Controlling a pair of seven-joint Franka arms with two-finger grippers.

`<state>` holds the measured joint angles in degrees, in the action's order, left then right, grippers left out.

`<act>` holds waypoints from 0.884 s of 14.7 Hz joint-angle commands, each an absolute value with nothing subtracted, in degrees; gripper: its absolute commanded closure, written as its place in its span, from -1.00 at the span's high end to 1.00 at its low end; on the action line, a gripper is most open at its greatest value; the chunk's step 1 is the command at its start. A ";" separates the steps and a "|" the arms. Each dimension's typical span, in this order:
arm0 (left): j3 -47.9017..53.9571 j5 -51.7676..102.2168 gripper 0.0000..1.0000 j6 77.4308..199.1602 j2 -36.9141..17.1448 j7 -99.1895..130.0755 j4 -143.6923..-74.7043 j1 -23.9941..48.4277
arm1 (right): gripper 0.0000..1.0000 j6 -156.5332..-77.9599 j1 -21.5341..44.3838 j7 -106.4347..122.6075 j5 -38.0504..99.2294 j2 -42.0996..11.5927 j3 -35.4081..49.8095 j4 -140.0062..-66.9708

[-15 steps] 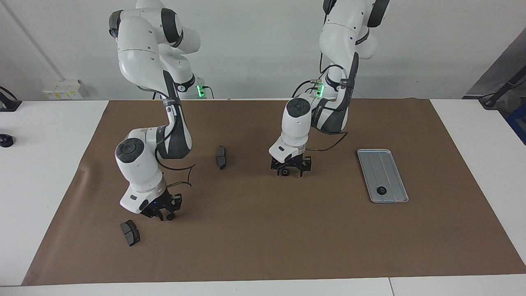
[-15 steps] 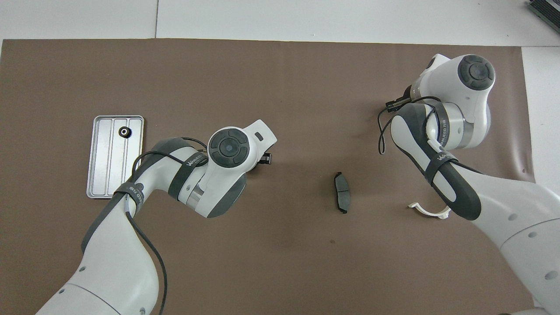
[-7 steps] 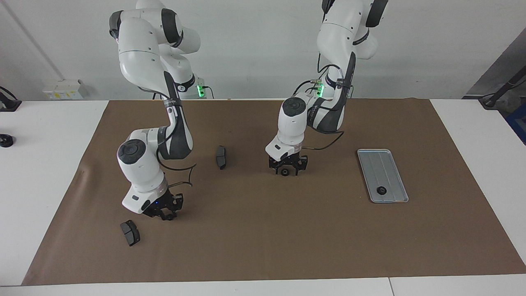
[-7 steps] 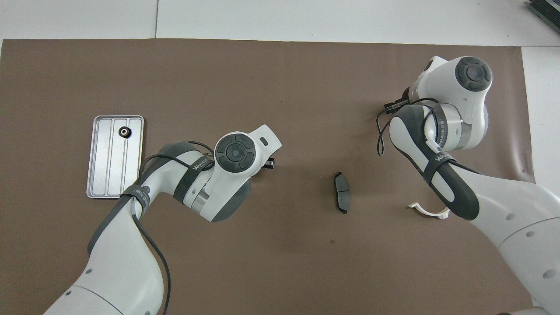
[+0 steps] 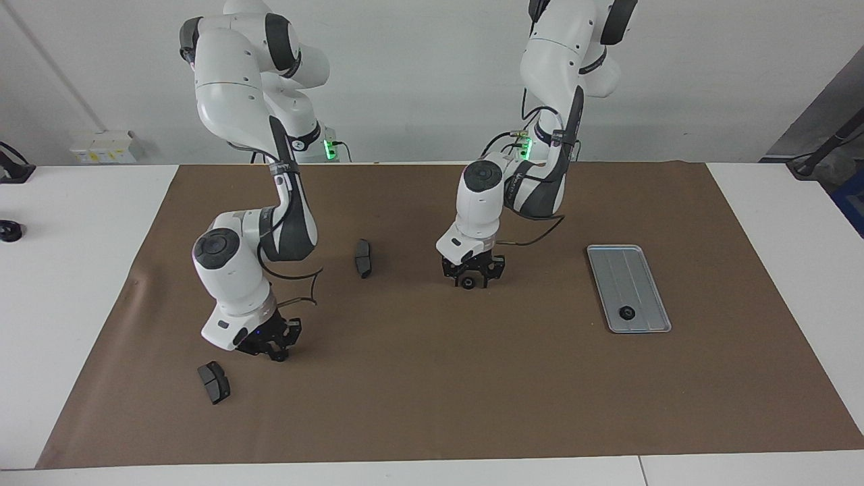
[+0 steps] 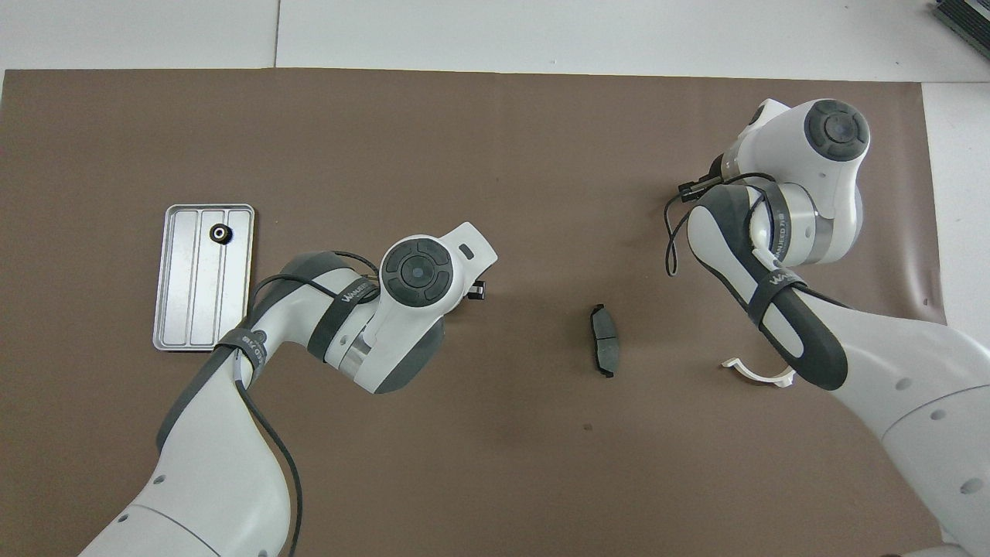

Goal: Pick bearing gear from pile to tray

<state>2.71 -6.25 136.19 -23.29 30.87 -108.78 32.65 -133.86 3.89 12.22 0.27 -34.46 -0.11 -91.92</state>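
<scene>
**Left claw closes around a small gear low over the mat**

The right arm bends down steeply, and its right claw (image 5: 273, 352) hangs just above the bench (image 5: 81, 283) near a dark brake pad (image 5: 213, 382); I cannot tell how its fingers stand. A second brake pad (image 5: 363, 258) lies nearer to the robots. The left arm folds down at mid-mat, and the left claw (image 5: 467, 281) is closing around a black gear (image 5: 466, 283). Since one second ago, both claws have moved slightly. The tray (image 5: 617, 270) carries another gear (image 5: 627, 312).
</scene>
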 commanded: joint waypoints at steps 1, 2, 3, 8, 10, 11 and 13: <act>1.93 -6.59 -0.56 137.63 -22.94 34.09 -109.69 33.40 | -1.00 -132.98 3.51 13.63 1.23 -33.84 0.44 -92.03; 1.93 -6.68 -0.88 137.38 -22.94 34.10 -109.60 33.40 | -1.00 -131.85 4.12 11.53 1.23 -32.71 0.44 -91.85; 1.85 -6.68 -1.00 137.20 -22.94 34.10 -109.51 33.31 | -1.00 -130.53 5.17 7.16 1.23 -31.22 0.70 -91.76; 1.58 -6.68 -1.00 131.41 -17.69 32.44 -110.12 30.16 | -1.00 -122.97 12.03 -8.07 1.05 -25.06 0.79 -91.67; 1.58 -6.68 -1.00 129.99 -14.17 28.33 -111.96 26.30 | -1.00 -122.17 15.54 -14.64 1.05 -24.44 0.79 -91.93; 1.58 -6.68 -1.00 130.08 -12.41 25.43 -113.71 24.02 | -1.00 -122.69 17.56 -18.24 1.05 -24.43 0.79 -92.28; 1.67 -6.68 -1.00 130.08 -10.12 18.59 -116.09 18.84 | -1.00 -124.01 21.69 -24.84 1.05 -25.04 0.88 -92.20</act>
<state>1.15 -6.24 130.20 -14.68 24.65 -110.85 23.66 -122.46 18.45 -18.86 0.59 -24.82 0.91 -91.18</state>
